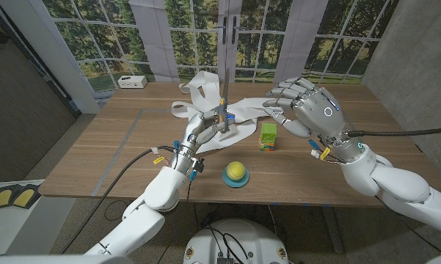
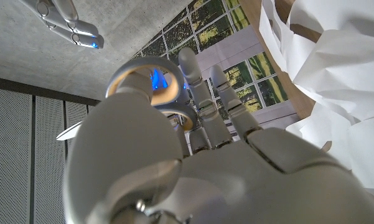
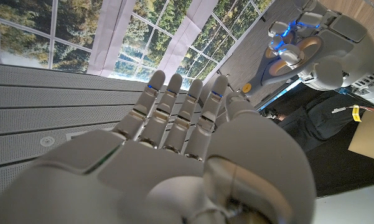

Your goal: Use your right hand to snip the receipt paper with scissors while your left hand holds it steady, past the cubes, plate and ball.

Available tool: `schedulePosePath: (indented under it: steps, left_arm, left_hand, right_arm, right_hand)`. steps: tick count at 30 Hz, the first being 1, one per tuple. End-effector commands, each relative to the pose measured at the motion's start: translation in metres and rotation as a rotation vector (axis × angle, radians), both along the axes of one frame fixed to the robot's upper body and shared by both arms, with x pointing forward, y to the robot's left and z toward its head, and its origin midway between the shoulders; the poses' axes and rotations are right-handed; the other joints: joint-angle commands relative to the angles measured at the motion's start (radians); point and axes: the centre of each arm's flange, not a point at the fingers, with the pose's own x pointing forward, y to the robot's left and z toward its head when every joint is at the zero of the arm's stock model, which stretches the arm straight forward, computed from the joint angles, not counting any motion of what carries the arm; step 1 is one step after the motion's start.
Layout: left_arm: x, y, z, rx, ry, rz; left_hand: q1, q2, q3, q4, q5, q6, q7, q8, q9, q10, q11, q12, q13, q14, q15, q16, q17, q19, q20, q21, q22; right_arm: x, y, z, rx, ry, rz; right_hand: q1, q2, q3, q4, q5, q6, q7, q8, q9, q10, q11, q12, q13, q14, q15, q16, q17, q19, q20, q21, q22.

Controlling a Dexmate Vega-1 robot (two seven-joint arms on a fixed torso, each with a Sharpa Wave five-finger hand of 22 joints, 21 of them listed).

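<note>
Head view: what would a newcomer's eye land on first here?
Likely the left hand at the table's middle, holding scissors with the blades pointing up, right at the heap of white receipt paper behind it. Next, the right hand, raised, holding nothing, over the table's right side. Then the bright bits in front: a green cube and a yellow-green ball on a blue plate.

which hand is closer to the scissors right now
Left. The left hand grips the scissors, blades pointing up over the receipt paper. The right hand hovers apart, on the far side of the cubes.
</note>
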Motion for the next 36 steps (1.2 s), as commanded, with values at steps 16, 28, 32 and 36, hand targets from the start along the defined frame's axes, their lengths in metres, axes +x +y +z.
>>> schedulePosePath:
  steps: [16,28,32,36]
  left_arm:
    - [-0.010,-0.004,-0.002,-0.144,0.219,-0.217]
    - [-0.010,-0.006,0.003,-0.070,0.246,-0.219]
    - [-0.008,-0.005,0.004,-0.051,0.250,-0.216]
    - [-0.006,-0.005,0.005,-0.027,0.248,-0.208]
  left_hand:
    - [0.040,0.016,-0.043,-0.001,0.001,0.072,0.000,0.028,0.023,0.205,-0.106,0.012,-0.004,0.065,-0.098,0.005,-0.005,0.016,-0.002,0.043,0.010]
    - [-0.020,-0.022,-0.104,0.025,0.006,0.133,0.016,0.071,0.070,0.244,-0.097,0.022,0.002,0.100,-0.091,0.033,-0.003,0.034,-0.012,0.078,0.014]
    - [-0.053,-0.030,-0.121,0.040,0.007,0.134,0.024,0.063,0.063,0.253,-0.097,0.014,-0.014,0.100,-0.088,0.026,-0.009,0.035,-0.014,0.084,0.013]
    - [-0.115,-0.061,-0.154,0.063,0.010,0.151,0.029,0.055,0.050,0.267,-0.091,0.008,-0.033,0.104,-0.084,0.011,-0.011,0.040,-0.020,0.092,0.008]
  right_arm:
    - [0.021,-0.002,0.006,0.050,0.180,0.014]
    - [0.023,-0.003,0.007,0.047,0.190,0.000]
    - [0.023,-0.003,0.008,0.044,0.191,-0.004]
    - [0.022,-0.003,0.009,0.038,0.191,-0.011]
  right_hand:
    - [-0.024,-0.001,0.012,-0.001,0.003,-0.028,0.004,-0.009,0.000,-0.025,0.002,-0.029,-0.010,-0.042,-0.157,-0.003,-0.010,-0.014,-0.010,-0.022,0.002]
    - [-0.028,-0.003,0.014,-0.005,0.003,-0.029,0.003,-0.010,0.000,-0.024,0.002,-0.035,-0.013,-0.062,-0.156,-0.003,-0.013,-0.021,-0.011,-0.029,0.002]
    - [-0.030,-0.003,0.015,-0.006,0.003,-0.028,0.004,-0.009,0.000,-0.023,0.002,-0.037,-0.015,-0.066,-0.157,-0.002,-0.014,-0.023,-0.014,-0.032,0.002]
    - [-0.032,-0.004,0.015,-0.007,0.002,-0.029,0.002,-0.009,0.000,-0.022,0.002,-0.039,-0.016,-0.069,-0.156,-0.002,-0.015,-0.023,-0.017,-0.033,0.002]
